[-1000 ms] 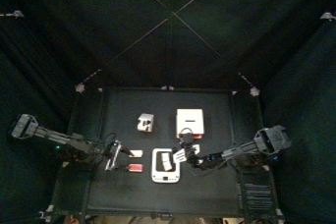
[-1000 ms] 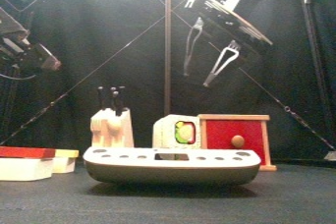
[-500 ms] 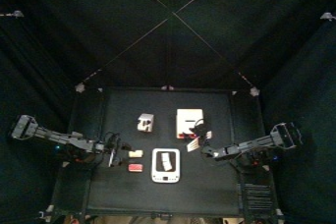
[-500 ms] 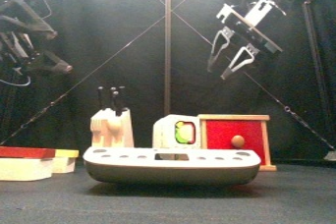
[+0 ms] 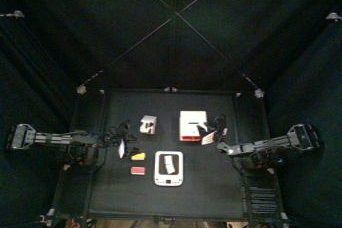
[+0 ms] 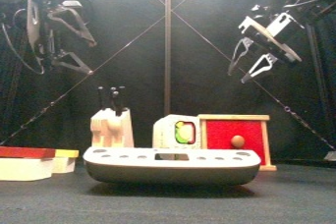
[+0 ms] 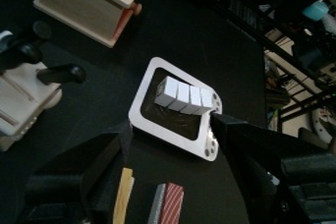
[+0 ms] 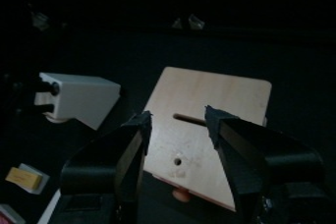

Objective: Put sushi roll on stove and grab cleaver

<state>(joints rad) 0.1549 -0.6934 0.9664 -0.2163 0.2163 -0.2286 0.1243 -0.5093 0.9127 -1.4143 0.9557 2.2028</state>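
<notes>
Front view put the stove [image 6: 172,165] nearest, a white rounded slab lying flat at the bench's [image 6: 262,203] front edge, with the sushi roll [image 7: 183,96] resting on top of it, plain to see from the left wrist camera. At the stove's left lay a small red block [image 6: 27,153] and a small yellow-topped block beside it, both flat on the bench. Behind the stove stood a white block [image 6: 110,128] with dark handles poking up, and to its right the white box [image 6: 221,138] with a red face. Farther back and high above, the left hand [image 6: 59,33] hung released, jaws spread wide and grasping nothing; the right hand [image 6: 264,43] hung opposite, likewise released and bare, over the box's side.
</notes>
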